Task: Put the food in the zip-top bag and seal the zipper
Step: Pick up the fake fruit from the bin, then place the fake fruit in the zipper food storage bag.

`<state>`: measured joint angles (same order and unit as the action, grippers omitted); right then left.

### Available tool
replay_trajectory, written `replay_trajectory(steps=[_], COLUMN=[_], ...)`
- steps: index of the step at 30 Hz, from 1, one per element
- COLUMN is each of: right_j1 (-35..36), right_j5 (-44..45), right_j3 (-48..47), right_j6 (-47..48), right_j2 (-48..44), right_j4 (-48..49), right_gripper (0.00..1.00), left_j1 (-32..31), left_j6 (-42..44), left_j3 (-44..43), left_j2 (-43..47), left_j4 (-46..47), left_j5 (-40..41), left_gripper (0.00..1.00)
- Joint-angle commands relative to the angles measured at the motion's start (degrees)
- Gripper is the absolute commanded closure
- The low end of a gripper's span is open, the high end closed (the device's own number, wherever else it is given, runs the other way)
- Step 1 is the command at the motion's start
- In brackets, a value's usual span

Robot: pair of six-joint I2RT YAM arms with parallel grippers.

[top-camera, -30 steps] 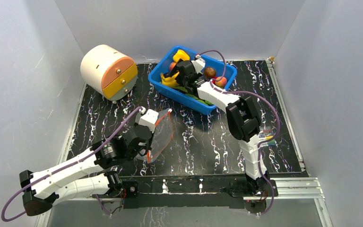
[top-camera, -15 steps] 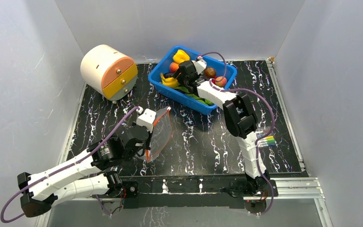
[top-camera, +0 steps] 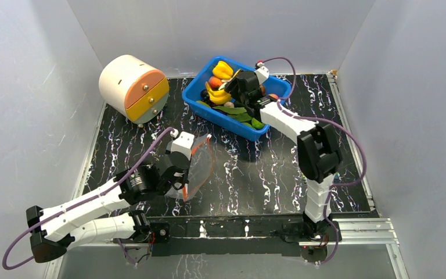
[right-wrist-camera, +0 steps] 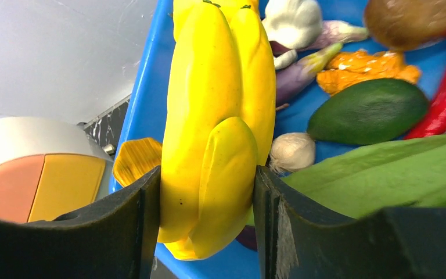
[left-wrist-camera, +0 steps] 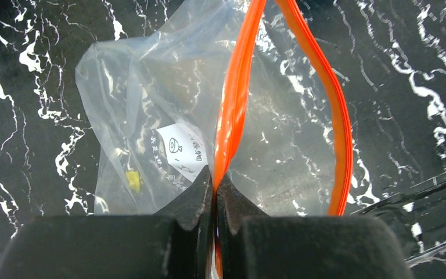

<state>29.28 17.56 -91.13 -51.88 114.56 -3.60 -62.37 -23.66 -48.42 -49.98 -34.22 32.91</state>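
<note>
Progress: no food in the bag (left-wrist-camera: 151, 104) yet that I can see; its zipper (left-wrist-camera: 239, 99) gapes open.
Right gripper (right-wrist-camera: 206, 192): pinching the banana (right-wrist-camera: 209, 99) over the blue bin (right-wrist-camera: 148, 87), where the other food lies.
Left gripper (left-wrist-camera: 215, 192): pressed together on one zipper lip, holding the bag over the counter (left-wrist-camera: 412, 87).
Pose: right arm stretched forward; left arm bent low.

A rigid blue plastic bin (top-camera: 241, 128) sits directly under the right gripper (top-camera: 230, 93). A cream cylindrical drawer unit with orange and yellow fronts (top-camera: 132, 87) lies on its side to that gripper's left, beyond the left gripper (top-camera: 183, 181). A black white-veined marble-patterned tabletop (top-camera: 255, 174) lies beneath both.
</note>
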Motion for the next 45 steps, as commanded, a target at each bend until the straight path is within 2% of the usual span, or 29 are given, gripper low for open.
replay_trajectory(steps=[1,11,19,23,29,35,39,42,45], right_j1=[-1.0,-1.2,-1.1,-1.1,-1.1,-1.1,-1.0,-0.9,-0.7], right_j5=[2.2,-1.4,-11.0,-19.0,-29.4,-40.2,-48.0,-52.1,-55.5], right_j3=[5.1,17.3,25.3,27.8,34.8,40.1,44.8,46.9,46.6], right_j6=[6.9,22.2,35.3,40.5,48.4,51.9,51.5,50.5,51.2], right_j2=[-11.2,-28.9,-42.7,-48.1,-58.7,-65.4,-69.4,-70.9,-70.9], right_j4=[5.3,5.4,3.3,0.4,1.4,4.7,11.7,17.1,18.4], right_gripper=[0.77,0.78,0.78,0.78,0.79,0.79,0.8,0.81,0.81], left_j1=[0.1,0.1,0.1,0.1,0.1,0.1,0.1,0.1,0.1], left_j6=[-5.1,-7.9,-9.4,-9.8,-8.7,-5.4,-3.7,-3.7,-2.6], left_j3=[-4.8,-5.5,-6.5,-7.0,-7.5,-7.3,-7.7,-7.7,-7.9], left_j2=[-0.9,-2.9,-4.6,-4.4,-3.4,-1.5,-1.5,-1.5,-1.5], left_j4=[-3.5,-1.9,0.4,0.7,0.6,3.3,3.6,3.2,3.9], left_j5=[-0.5,-3.6,-7.2,-8.5,-8.1,-9.6,-10.3,-9.9,-11.1], left_gripper=[1.0,1.0,1.0,1.0,1.0,1.0,1.0,1.0,1.0])
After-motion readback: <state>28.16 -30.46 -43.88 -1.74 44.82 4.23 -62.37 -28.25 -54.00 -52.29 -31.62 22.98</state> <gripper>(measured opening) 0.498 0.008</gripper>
